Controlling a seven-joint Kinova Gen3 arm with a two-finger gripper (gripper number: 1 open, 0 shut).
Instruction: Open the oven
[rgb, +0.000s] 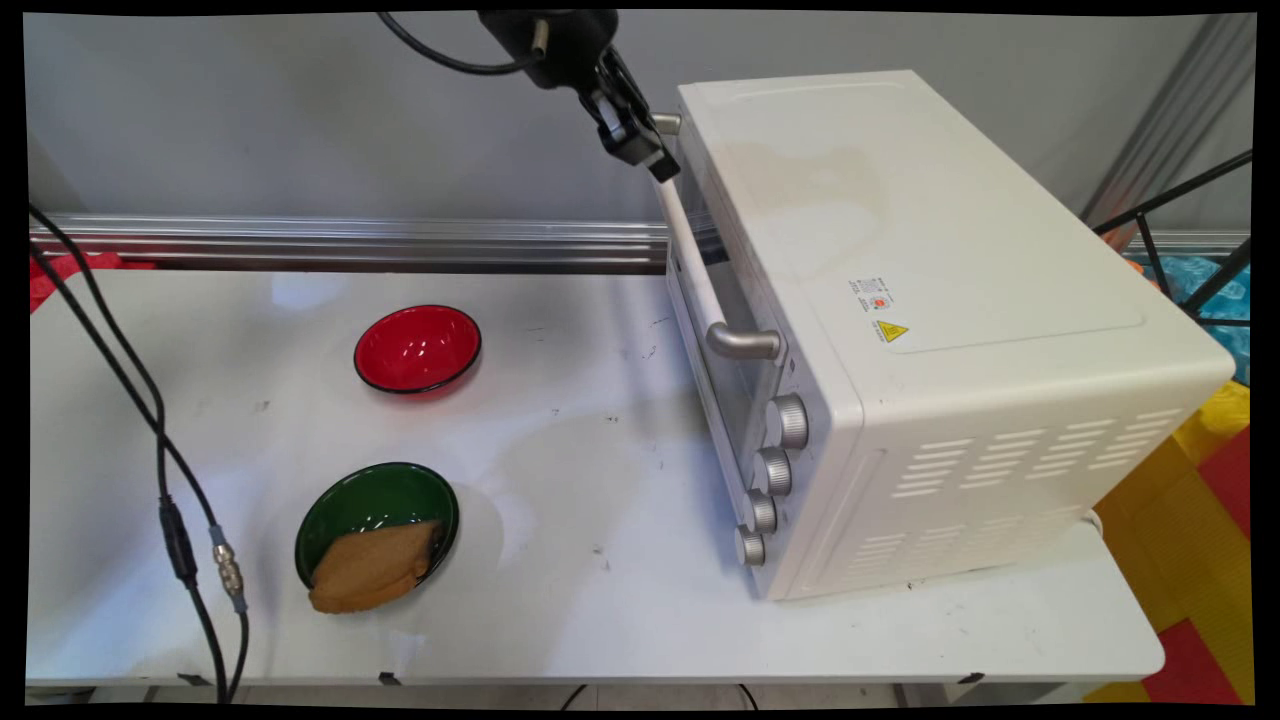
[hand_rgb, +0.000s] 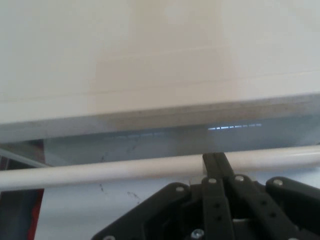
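Gripper (rgb: 655, 160) is seen top centre, fingers closed together against the oven handle (rgb: 690, 250) of the white toaster oven (rgb: 950, 300) at frame right, bowls left untouched on tabletop (rgb: 600, 600).

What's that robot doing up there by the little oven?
The robot's hand is up at the far end of the oven's handle bar, on the closed door of the white toaster oven. In the hand view, the two closed fingers cross in front of the white bar. On the table sit an empty red bowl and a green bowl with a brown piece of bread resting in it.
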